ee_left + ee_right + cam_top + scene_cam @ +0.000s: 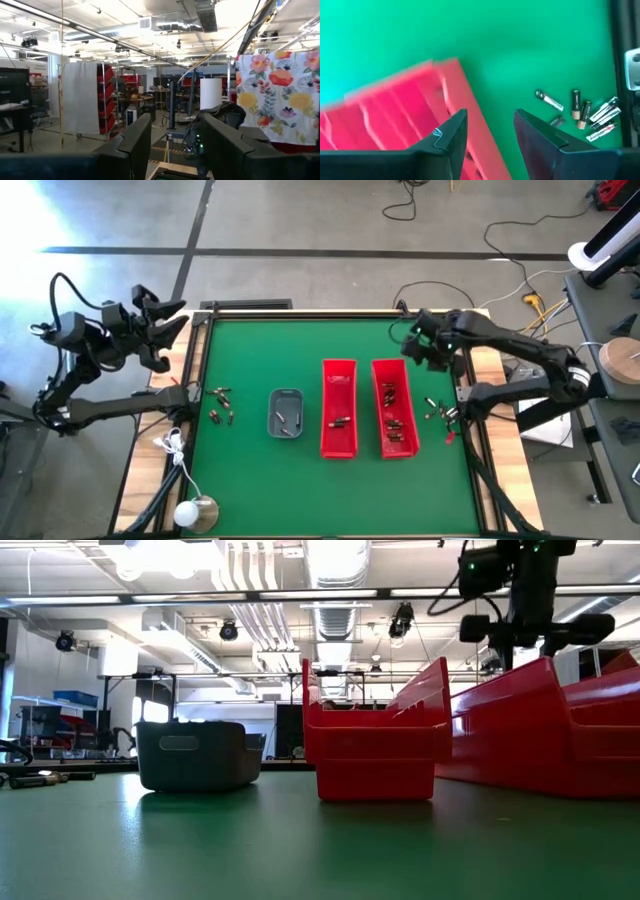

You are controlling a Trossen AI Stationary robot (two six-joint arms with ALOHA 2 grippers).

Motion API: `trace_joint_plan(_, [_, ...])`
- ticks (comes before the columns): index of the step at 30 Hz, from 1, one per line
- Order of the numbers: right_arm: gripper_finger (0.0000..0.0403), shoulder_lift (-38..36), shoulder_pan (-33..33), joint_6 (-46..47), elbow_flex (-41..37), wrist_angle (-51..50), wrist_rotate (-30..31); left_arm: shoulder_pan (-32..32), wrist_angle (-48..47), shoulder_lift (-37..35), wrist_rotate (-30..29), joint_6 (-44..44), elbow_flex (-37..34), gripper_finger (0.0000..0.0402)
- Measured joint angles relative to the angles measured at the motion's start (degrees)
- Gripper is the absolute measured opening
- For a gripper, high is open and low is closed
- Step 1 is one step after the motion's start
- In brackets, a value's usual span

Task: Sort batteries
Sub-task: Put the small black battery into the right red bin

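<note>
- High view, left to right: left gripper [160,330] is held off the table's left edge, fingers spread, nothing grasped.
- Loose batteries [222,404] are scattered on the green mat [260,350] near its left edge: tiny dark cylinders with silvery or orange ends.
- Grey tray [286,412] holds a couple of pale, thin pieces.
- Two red bins [339,408] sit side by side; several small dark batteries are seen inside each.
- Right gripper [418,348] is poised above the right bin's far end, fingers [447,135] parted, empty.
- More batteries [580,111] lie just beside the mat's right edge.
</note>
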Motion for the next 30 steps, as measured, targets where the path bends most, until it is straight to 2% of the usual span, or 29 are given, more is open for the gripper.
trace_joint_plan(4, [0.0133,2.2,-7.6,-5.2,-0.1,0.0,-1.1,0.0,0.4,1.0,0.0,1.4,0.0,0.0151])
trace_joint_plan(9, [0.0121,8.8,-15.2,-14.0,-1.2,-2.9,-8.2,0.0,-0.9,2.2,0.0,1.6,0.0,0.0151])
trace_joint_plan(13, [0.0118,14.4,-21.2,-21.4,-1.5,-5.2,-9.4,0.0,-3.1,2.5,0.0,1.1,0.0,0.0151])
trace_joint_plan(17, [0.0123,18.5,-26.3,-28.7,-3.0,-7.2,-13.4,0.0,-4.9,1.9,0.0,-0.1,0.0,0.0151])
trace_joint_plan(24, [0.0141,23.5,-27.9,-38.5,-8.3,-7.6,-15.0,0.0,-6.3,1.1,0.0,-1.0,0.0,0.0151])
trace_joint_plan(30, [0.0162,26.3,-27.9,-44.8,-15.2,-6.3,-15.6,0.0,-5.1,1.6,-6.7,-0.4,0.0,0.0151])
